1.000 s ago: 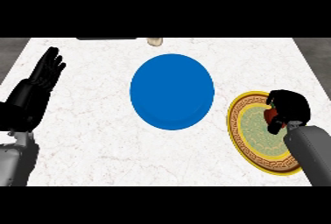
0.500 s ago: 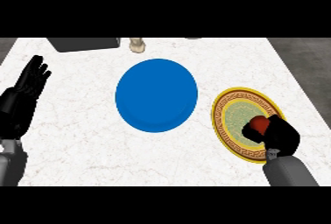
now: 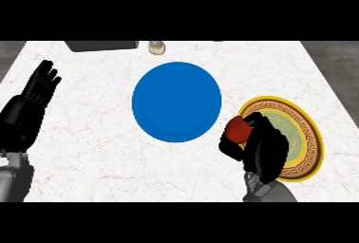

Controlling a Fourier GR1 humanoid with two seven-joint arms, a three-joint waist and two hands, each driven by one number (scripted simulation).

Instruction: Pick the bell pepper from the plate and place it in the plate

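Now your right hand (image 3: 263, 149) is clutching the bell pepper (image 3: 237, 129) in curled fingers at the gold plate's (image 3: 305, 137) edge; the blue plate (image 3: 176, 100) is waiting.

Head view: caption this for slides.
Right robot hand curled round the red bell pepper at the edge of the patterned plate, beside the blue plate; left robot hand rests open.

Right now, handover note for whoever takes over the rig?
Right hand: curled round the pepper, at the left rim of the patterned plate, close to the blue plate.
Left hand: open, resting at the view's left edge.
Done: pepper grasped.
Left: carry it over the blue plate, set it down, release.
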